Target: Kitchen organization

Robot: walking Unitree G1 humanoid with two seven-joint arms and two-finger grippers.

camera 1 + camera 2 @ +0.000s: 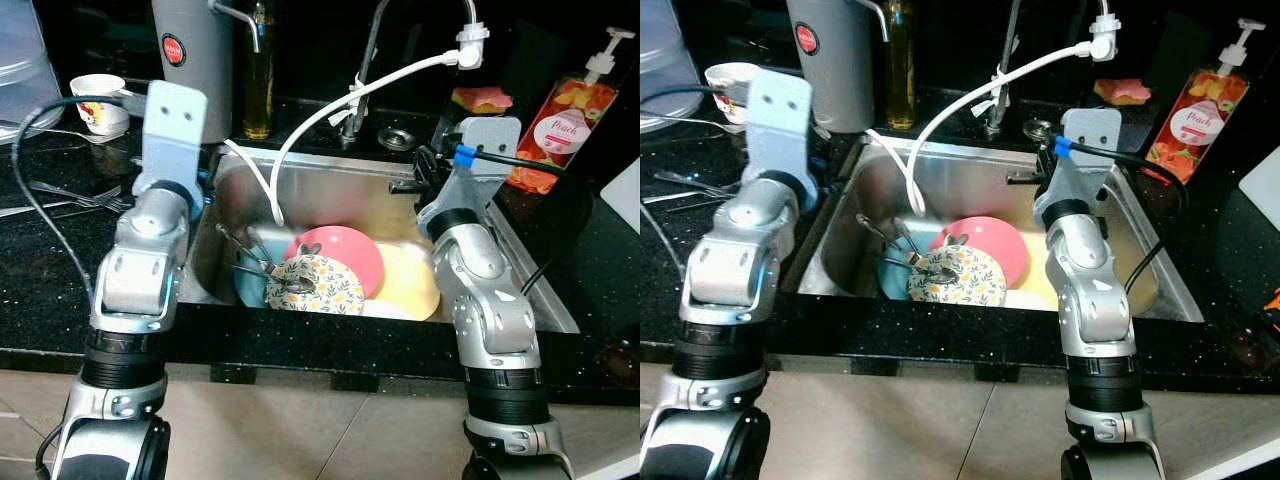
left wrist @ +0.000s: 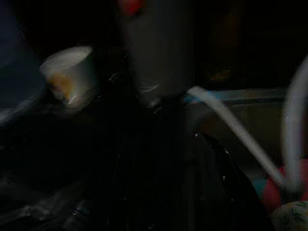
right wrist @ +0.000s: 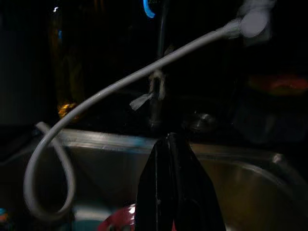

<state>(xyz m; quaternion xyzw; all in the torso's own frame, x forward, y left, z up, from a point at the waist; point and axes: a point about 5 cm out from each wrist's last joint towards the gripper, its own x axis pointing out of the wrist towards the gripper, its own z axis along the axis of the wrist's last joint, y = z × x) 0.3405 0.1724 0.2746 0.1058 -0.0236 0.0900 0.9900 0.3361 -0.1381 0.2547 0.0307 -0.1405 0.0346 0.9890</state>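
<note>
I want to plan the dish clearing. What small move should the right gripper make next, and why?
Probably lower the right gripper, whose fingers look shut, toward the pink bowl and open it: it hangs above the sink, and the dishes lie below it untouched.

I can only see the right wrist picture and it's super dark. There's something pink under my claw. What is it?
Observer: It's a pink plate lying in the sink. Your right claw hangs above that sink.
Operator: Is anything else in there?
Observer: Yes, a flowery plate leans in front of the pink one, with a spoon lying on it.
Operator: What's beside the sink on my right?
Observer: A peach soap bottle with a pump top stands on the black counter.
</note>
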